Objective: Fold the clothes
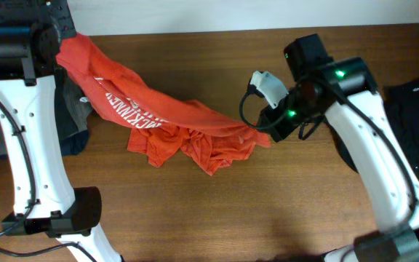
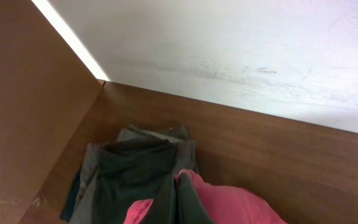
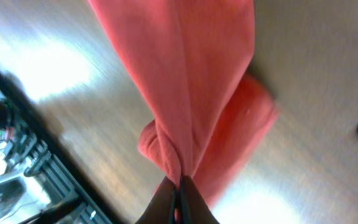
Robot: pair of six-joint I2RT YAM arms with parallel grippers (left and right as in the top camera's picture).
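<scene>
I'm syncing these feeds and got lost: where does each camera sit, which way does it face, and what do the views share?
Overhead: above the table, looking straight down; left arm and right arm stretch the orange-red T-shirt between them.
Left wrist: high, facing the wall across grey folded garments; no fingers show.
Right wrist: looking down the T-shirt, pinched in the right gripper at the bottom edge.
Shared: the T-shirt appears in all three.

The orange-red T-shirt (image 1: pixel 158 116) was soft, matt cloth, the desk (image 1: pixel 231 211) smooth wood-grain with a faint sheen, and the arms' white shells (image 1: pixel 20 138) looked like glossy plastic.
</scene>
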